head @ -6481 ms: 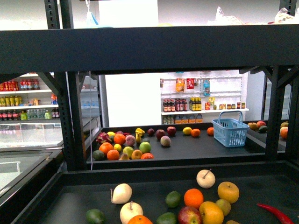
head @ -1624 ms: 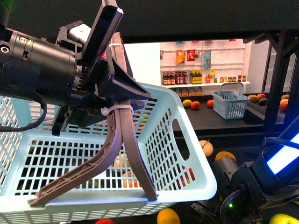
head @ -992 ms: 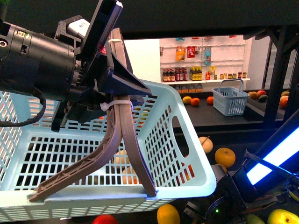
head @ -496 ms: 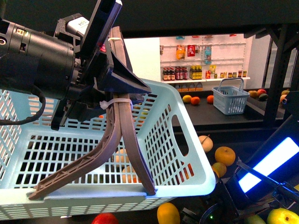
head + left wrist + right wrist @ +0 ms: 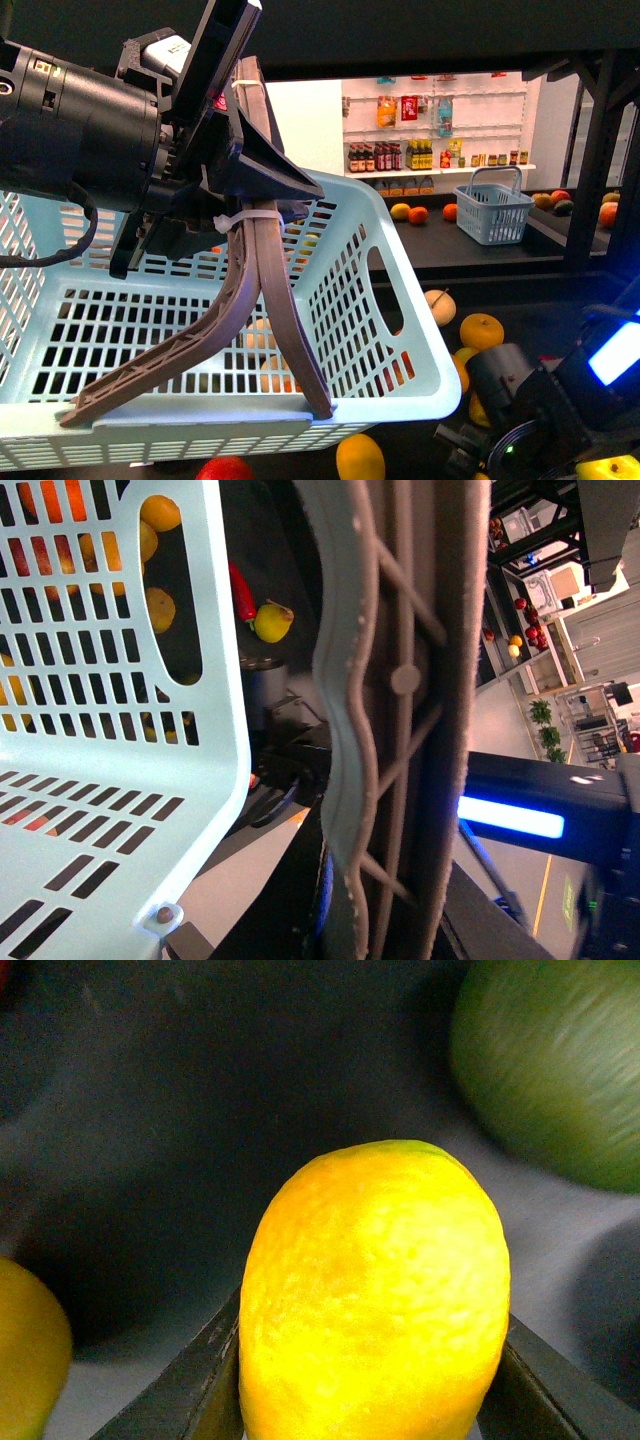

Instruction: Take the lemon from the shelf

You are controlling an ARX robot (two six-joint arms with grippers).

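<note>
Currently right gripper [image 5: 365, 1390] closed on the lemon [image 5: 375, 1280], fingers [image 5: 195, 1385] pressing both its sides, over dark shelf [image 5: 150, 1110] tray; lifted or resting, cannot tell. Green fruit [image 5: 560, 1070] near. Left gripper [image 5: 248, 160] clamped on rim of light-blue basket [image 5: 390, 330].

Chest camera faces shelf [image 5: 590, 150], wrist cameras close-up
</note>
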